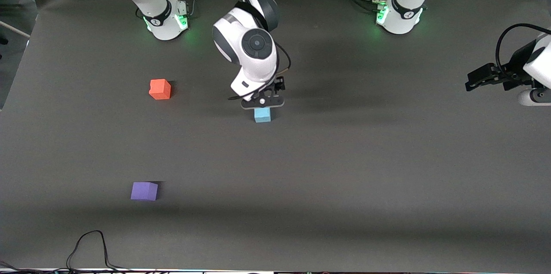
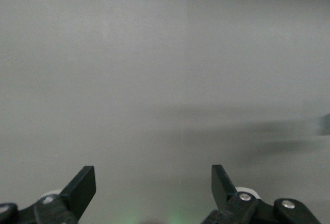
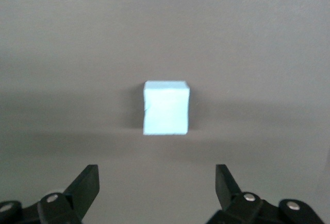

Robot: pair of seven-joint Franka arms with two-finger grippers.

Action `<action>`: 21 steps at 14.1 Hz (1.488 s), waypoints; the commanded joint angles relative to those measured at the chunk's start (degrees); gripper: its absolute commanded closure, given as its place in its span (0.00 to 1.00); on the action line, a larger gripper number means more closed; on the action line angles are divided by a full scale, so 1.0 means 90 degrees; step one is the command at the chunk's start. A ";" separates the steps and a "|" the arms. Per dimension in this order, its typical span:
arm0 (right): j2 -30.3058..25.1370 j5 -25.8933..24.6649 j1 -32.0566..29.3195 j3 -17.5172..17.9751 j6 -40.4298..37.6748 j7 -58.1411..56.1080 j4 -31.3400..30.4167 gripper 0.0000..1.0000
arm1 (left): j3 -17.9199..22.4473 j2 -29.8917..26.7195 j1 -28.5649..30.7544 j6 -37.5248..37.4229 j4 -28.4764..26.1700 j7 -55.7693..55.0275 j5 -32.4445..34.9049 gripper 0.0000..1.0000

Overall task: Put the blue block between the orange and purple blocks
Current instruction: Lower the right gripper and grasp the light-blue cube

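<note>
You have the blue block [image 1: 262, 115] mid-table, on the table mat [image 1: 344, 170]. The orange block [image 1: 160, 89] lies toward the right arm's end, slightly farther from the front camera than the blue block. The purple block [image 1: 144, 191] lies nearer the front camera than both, well apart, roughly in line with the orange block. Your right gripper [image 1: 263, 102] hangs over the blue block; your left gripper [image 1: 475, 81] waits over the left arm's end of the table.

In the front view the right gripper [image 1: 263, 105] covers the farther edge of the blue block [image 1: 262, 115], while the left arm [image 1: 531, 71] is cut off by the frame's edge.
</note>
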 commanded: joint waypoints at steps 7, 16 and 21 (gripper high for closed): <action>0.0525 -0.0235 0.0081 -0.0111 0.1619 0.0131 -0.0803 0.00 | 0.0060 0.0082 -0.0156 -0.0184 0.0164 0.0085 0.0484 0.00; 0.0927 -0.0206 0.0081 -0.0102 0.2235 0.0414 -0.0803 0.00 | 0.0050 0.0121 -0.0136 -0.0223 0.0174 0.0094 0.0386 0.00; 0.0995 -0.0138 0.0091 -0.0092 0.2614 0.0932 -0.0871 0.00 | 0.0060 0.0140 -0.0185 -0.0223 0.0174 0.0094 0.0386 0.00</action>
